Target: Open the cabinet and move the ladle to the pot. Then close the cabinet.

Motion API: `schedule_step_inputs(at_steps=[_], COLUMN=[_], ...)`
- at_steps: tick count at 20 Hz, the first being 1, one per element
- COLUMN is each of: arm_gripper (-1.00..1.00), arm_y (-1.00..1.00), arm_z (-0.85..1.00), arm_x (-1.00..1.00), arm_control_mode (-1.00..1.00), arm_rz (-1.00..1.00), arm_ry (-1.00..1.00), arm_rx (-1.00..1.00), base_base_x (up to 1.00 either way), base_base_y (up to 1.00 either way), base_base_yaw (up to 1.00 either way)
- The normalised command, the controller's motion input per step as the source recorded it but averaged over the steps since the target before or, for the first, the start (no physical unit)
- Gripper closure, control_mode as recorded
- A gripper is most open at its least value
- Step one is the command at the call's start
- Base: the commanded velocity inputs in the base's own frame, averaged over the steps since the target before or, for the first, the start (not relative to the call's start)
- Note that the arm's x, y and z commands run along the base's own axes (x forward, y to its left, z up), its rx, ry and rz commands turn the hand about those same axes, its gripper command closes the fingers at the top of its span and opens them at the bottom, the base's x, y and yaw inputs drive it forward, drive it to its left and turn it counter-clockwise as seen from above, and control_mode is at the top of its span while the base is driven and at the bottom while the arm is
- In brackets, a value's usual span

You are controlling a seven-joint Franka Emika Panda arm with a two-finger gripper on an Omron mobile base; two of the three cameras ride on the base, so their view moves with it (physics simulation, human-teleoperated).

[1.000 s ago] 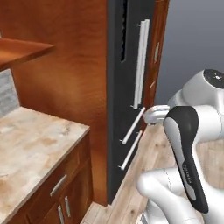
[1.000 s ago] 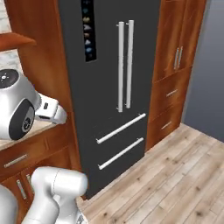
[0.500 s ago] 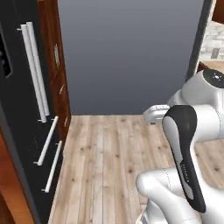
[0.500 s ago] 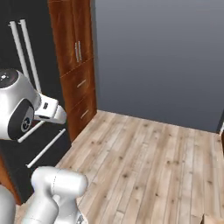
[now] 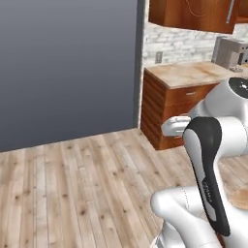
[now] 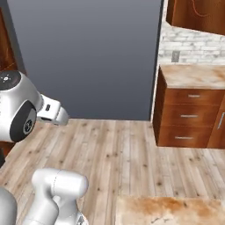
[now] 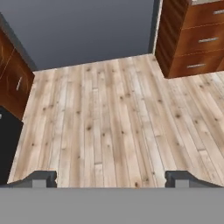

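The cabinet (image 5: 193, 13) is a reddish-brown wall unit at the top right of the left base view, with a silver bar handle (image 5: 231, 11); its doors look shut. It also appears in the right base view's top right corner, cabinet (image 6: 197, 15). The ladle and the pot are out of view. In the hand view my gripper (image 7: 111, 179) is open with nothing between its fingertips (image 7: 43, 178), and it looks down on bare wooden floor (image 7: 113, 113), well away from the cabinet.
A base unit with drawers (image 6: 189, 116) and a marbled counter top (image 5: 193, 72) stands right of a grey wall (image 5: 68, 68). A grey appliance (image 5: 230, 52) sits on that counter. A second counter edge (image 6: 171, 211) lies close at the lower right. A dark fridge (image 7: 6, 144) is at the hand view's left.
The whole picture has swung: the fridge and tall cupboards left the base views, and the grey wall, drawers and wall cabinet came in. That is the camera turning. The gripper stays open.
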Motion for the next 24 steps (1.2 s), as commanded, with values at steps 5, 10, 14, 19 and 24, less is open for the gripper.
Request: schedule_step_inputs(at_steps=[5, 10, 14, 19, 24], arm_gripper=[-1.0, -1.0, -1.0, -1.0, -1.0], arm_y=[0.0, 0.0, 0.0, 0.0, 0.0], arm_z=[0.0, 0.0, 0.0, 0.0, 0.0], arm_x=[0.0, 0.0, 0.0, 0.0, 0.0], arm_control_mode=[1.0, 1.0, 1.0, 1.0, 1.0], arm_rz=[0.0, 0.0, 0.0, 0.0, 0.0], arm_ry=[0.0, 0.0, 0.0, 0.0, 0.0], arm_rx=[0.0, 0.0, 0.0, 0.0, 0.0], base_base_x=[1.0, 1.0, 0.99, 1.0, 1.0], base_base_y=[-0.09, 0.09, 0.4, 0.27, -0.2], base_base_yaw=[-0.23, -0.18, -0.14, -0.13, -0.08])
